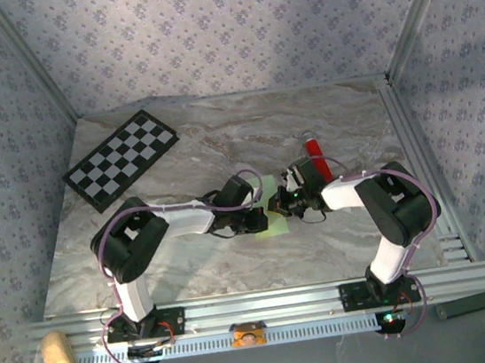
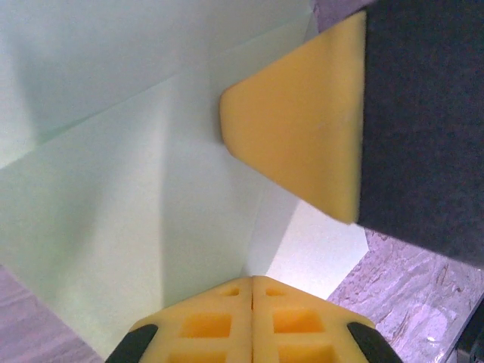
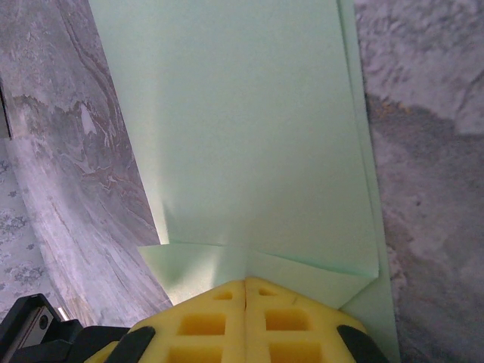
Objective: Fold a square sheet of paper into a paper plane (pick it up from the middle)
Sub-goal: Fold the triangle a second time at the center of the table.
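The left gripper point(image 2: 252, 281) is seen closed, its tips set on the partly folded square sheet of paper point(image 1: 269, 184) at mid-table point(image 1: 219, 140). The right gripper point(image 3: 245, 284), likewise closed, is seemingly pressed onto a folded edge.

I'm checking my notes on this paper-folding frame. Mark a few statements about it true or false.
1. The left gripper and the right gripper are both shut. True.
2. The tube lies on the checkerboard. False: it lies on the table near the right gripper, far from the checkerboard.
3. The paper shows folds. True.
4. The checkerboard sits at the right rear. False: it is at the left rear.
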Robot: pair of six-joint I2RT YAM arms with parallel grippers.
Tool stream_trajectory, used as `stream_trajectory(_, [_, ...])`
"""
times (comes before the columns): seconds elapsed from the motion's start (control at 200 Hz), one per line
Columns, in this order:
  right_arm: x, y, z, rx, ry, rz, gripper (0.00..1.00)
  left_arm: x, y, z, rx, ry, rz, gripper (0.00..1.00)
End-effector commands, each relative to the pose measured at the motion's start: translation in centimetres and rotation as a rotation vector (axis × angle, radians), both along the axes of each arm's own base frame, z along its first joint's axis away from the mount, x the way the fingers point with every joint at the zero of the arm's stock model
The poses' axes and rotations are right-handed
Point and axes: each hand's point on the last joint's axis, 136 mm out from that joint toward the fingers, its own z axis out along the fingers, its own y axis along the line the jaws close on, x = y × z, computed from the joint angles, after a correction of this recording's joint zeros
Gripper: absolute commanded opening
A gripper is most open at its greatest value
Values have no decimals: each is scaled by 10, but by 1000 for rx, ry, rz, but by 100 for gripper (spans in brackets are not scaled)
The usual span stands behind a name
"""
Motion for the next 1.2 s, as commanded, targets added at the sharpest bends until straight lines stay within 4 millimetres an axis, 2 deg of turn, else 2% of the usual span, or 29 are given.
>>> stream_trajectory(0.0, [-22, -35, -44, -160, 135, -69, 0, -20, 15, -9, 32, 69, 7, 7])
stream_trajectory(0.47, [-22, -35, -44, -162, 137, -71, 0, -50, 45, -26, 44, 155, 53, 8])
stream_trajectory(0.655, [-22, -35, -44, -162, 136, -69, 0, -56, 53, -26, 42, 163, 72, 8])
stream_trajectory(0.8, [-21, -34, -43, -157, 136, -71, 0, -53, 45, -5, -12, 135, 57, 8])
stream_trajectory(1.004, [-21, -33, -42, -153, 135, -70, 0, -27, 27, 55, -155, -2, 67, 8])
stream_trajectory(1.094, [-20, -33, -42, -152, 134, -74, 0, -8, 24, 58, -168, -26, 104, 9])
stream_trajectory(1.194, [-20, -32, -41, -147, 136, -72, 0, 6, 10, 56, -197, 3, 94, 8])
